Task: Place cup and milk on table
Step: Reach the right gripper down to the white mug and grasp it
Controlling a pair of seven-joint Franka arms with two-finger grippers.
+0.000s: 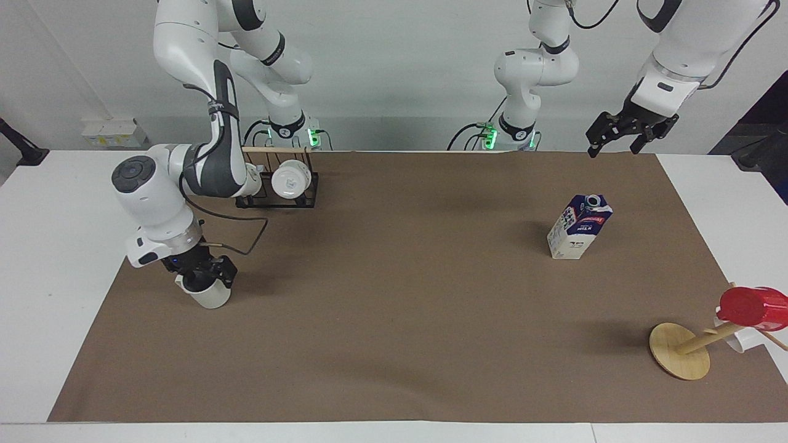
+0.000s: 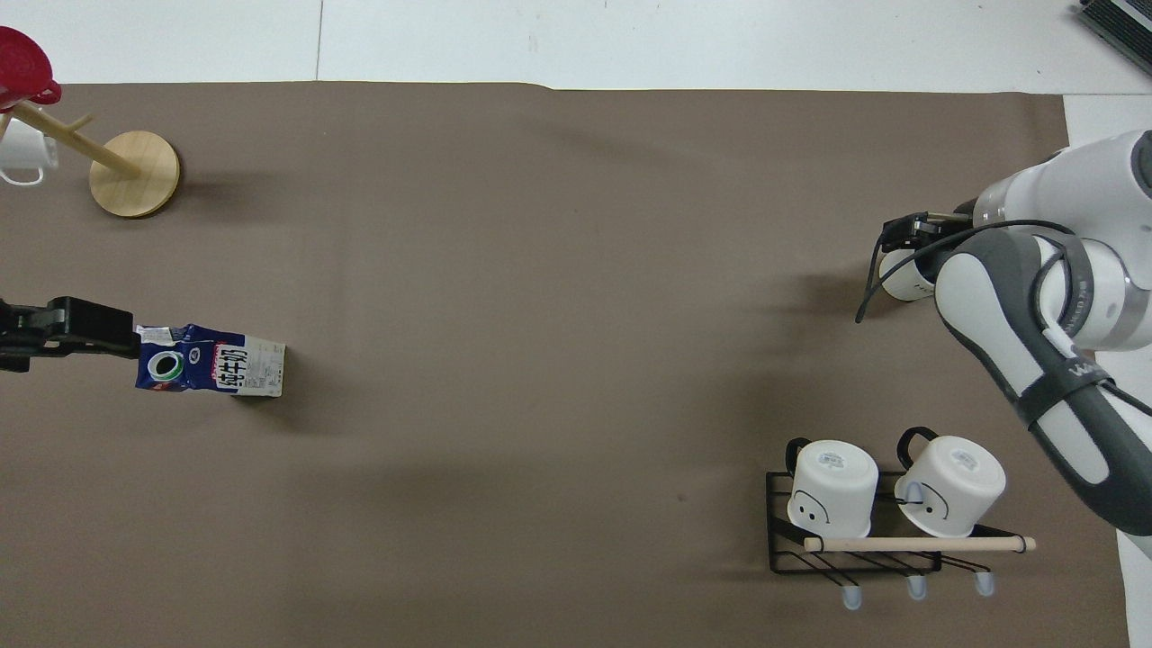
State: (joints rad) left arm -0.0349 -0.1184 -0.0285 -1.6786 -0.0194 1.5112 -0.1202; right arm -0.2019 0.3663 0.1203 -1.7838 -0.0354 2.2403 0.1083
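Observation:
The cup (image 1: 211, 298) stands upright on the table's brown sheet (image 1: 394, 332) toward the right arm's end; in the overhead view the cup (image 2: 898, 275) is half hidden by the arm. My right gripper (image 1: 200, 278) is down on the cup's rim, its hand covering the mouth; it also shows in the overhead view (image 2: 907, 236). The milk (image 1: 580, 226) stands upright on the sheet toward the left arm's end, its cap up (image 2: 210, 360). My left gripper (image 1: 629, 133) is open, empty and raised, and waits over the sheet's edge beside the milk (image 2: 63, 328).
A black wire rack (image 1: 306, 195) with two white mugs stands near the right arm's base (image 2: 855, 551). A round wooden disc with a tilted peg (image 1: 679, 351) carries a red cup (image 1: 752, 306) and a white mug (image 2: 20, 157) at the left arm's end.

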